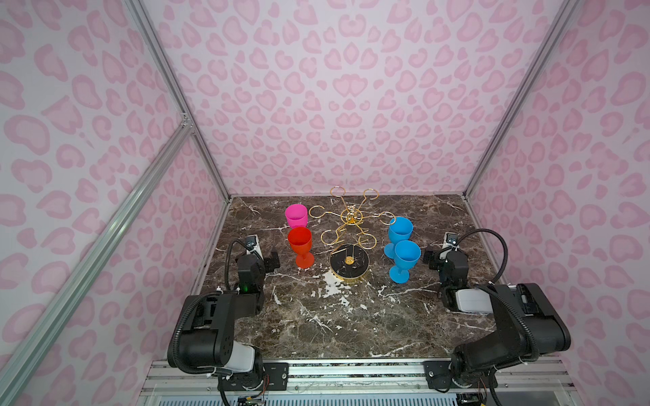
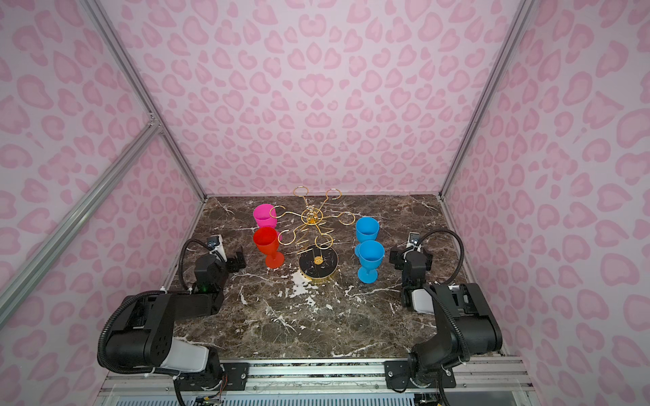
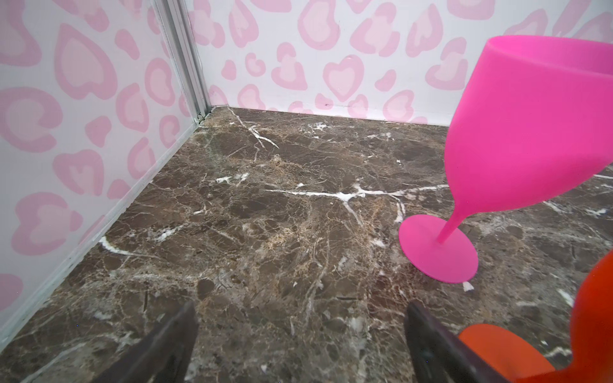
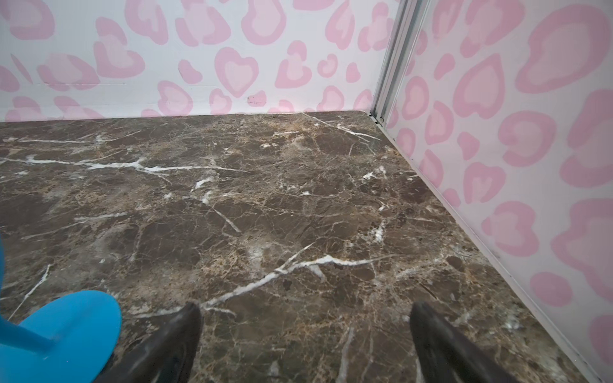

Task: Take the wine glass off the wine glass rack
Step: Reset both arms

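Note:
The gold wire wine glass rack [image 1: 351, 216] [image 2: 311, 214] stands mid-table on its round black base [image 1: 349, 263], and no glass hangs on its loops. A pink wine glass [image 1: 296, 215] [image 3: 517, 132] and a red one [image 1: 299, 242] [image 3: 590, 315] stand upright to its left. Two blue wine glasses [image 1: 400, 230] [image 1: 407, 255] stand upright to its right. My left gripper [image 1: 260, 262] [image 3: 300, 315] hovers low beside the red glass, open and empty. My right gripper [image 1: 443, 258] [image 4: 303, 315] sits just right of the near blue glass, open and empty.
Pink-patterned walls with aluminium posts [image 3: 185, 56] [image 4: 391, 56] close in the marble tabletop [image 1: 316, 316] on three sides. In the right wrist view a blue glass foot [image 4: 66, 331] lies close beside one finger. Both arm bases sit at the front rail [image 1: 351, 372].

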Controlling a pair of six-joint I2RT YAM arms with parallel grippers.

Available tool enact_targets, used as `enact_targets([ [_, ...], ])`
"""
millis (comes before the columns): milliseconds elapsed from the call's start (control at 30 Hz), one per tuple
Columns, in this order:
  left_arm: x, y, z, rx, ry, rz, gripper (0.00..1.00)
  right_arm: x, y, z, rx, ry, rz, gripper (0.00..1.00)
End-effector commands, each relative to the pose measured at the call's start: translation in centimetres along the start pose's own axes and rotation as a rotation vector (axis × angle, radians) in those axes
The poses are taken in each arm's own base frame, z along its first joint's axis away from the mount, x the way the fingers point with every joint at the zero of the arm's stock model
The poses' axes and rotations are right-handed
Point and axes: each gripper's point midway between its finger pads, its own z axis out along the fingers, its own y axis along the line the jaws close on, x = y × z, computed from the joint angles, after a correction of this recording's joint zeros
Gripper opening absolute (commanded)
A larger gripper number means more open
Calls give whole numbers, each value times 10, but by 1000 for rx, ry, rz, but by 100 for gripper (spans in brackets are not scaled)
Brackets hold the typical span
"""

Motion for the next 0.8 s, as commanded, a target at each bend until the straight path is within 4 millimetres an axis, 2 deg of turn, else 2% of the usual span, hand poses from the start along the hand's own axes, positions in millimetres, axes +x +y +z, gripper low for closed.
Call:
enact_targets([
  [0,-14,-2,-1,12,-54,3,98,-3,-2,0,11,-11,-4,100],
  [767,-13,-2,0,12,-52,3,98,-2,-1,4,-19,4,7,100],
])
